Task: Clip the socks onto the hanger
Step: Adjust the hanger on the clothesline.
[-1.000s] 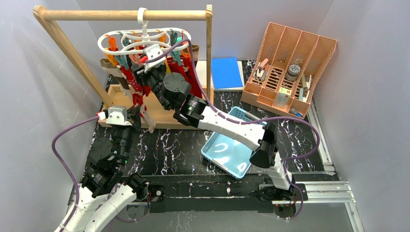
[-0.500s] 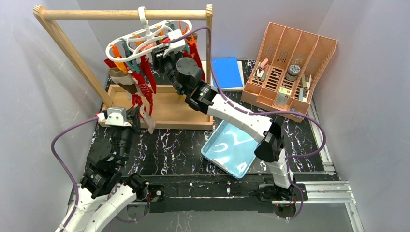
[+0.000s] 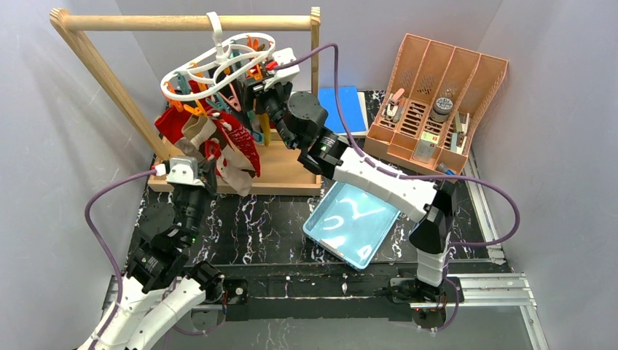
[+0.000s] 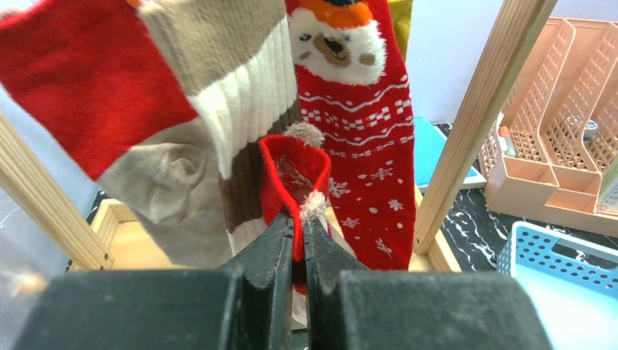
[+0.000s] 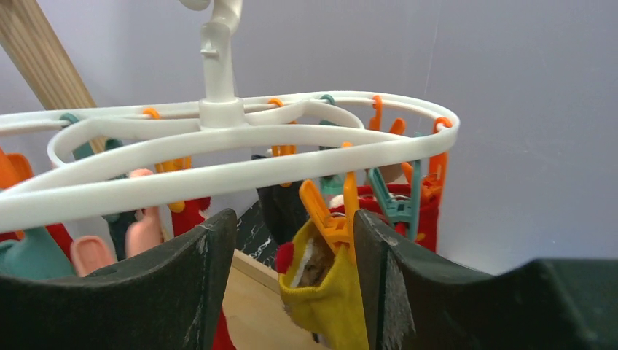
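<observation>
The white hanger (image 3: pixel 218 62) hangs tilted from the wooden rail by its hook, with orange and teal clips under its ring (image 5: pixel 218 164). Clipped socks dangle from it: a red one (image 4: pixel 80 80), a beige-and-brown striped one (image 4: pixel 233 87) and a red snowflake one with a bear face (image 4: pixel 357 146). My left gripper (image 4: pixel 299 219) is shut on the cuff of a small red sock (image 4: pixel 295 164), just below the hanging ones (image 3: pixel 208 157). My right gripper (image 5: pixel 291 240) is open under the ring (image 3: pixel 259 91). Between its fingers a mustard sock (image 5: pixel 328 299) hangs from an orange clip (image 5: pixel 331 219).
The wooden rail frame (image 3: pixel 182 22) stands on a wooden base tray (image 3: pixel 277 164) at the back left. A blue basket (image 3: pixel 350 226) lies mid-table under the right arm. A peach desk organizer (image 3: pixel 437 95) and a blue notebook (image 3: pixel 341 108) are at the back right.
My right arm has shifted right, out from among the socks to the ring's right end. The hanger has tilted and the socks at its left end have swung toward the front.
</observation>
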### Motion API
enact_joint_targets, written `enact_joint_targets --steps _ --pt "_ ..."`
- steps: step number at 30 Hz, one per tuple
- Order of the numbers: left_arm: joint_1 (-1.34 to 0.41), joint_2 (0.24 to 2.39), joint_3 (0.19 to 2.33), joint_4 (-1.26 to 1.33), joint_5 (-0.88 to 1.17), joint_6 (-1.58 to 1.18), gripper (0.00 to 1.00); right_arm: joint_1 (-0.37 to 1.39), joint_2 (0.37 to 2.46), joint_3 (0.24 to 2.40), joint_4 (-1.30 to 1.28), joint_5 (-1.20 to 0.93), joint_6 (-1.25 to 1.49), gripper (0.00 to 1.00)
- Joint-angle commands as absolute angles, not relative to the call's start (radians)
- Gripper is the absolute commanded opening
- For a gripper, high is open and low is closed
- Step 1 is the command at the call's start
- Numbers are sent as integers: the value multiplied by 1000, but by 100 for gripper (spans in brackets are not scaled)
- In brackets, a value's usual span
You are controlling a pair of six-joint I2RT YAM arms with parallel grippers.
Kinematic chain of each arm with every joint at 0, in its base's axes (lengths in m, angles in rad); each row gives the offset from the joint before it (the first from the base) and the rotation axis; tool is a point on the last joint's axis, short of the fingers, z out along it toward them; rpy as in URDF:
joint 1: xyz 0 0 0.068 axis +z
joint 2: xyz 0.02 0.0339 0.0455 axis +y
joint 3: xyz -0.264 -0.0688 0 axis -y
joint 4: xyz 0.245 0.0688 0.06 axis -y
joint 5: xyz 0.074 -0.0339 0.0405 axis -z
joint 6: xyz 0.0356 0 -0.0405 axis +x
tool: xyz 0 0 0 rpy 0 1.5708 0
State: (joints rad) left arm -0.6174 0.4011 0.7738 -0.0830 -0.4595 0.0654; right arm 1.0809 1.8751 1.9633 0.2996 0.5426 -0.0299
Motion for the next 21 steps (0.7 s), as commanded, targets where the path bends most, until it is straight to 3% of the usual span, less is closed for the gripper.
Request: enact_joint_targets --steps 1,21 --pt "-618 417 768 -34 -446 52 0 1080 1793 1903 383 527 -44 69" --pt "-618 443 763 -12 -424 58 0 1117 1709 1729 529 457 -142 79"
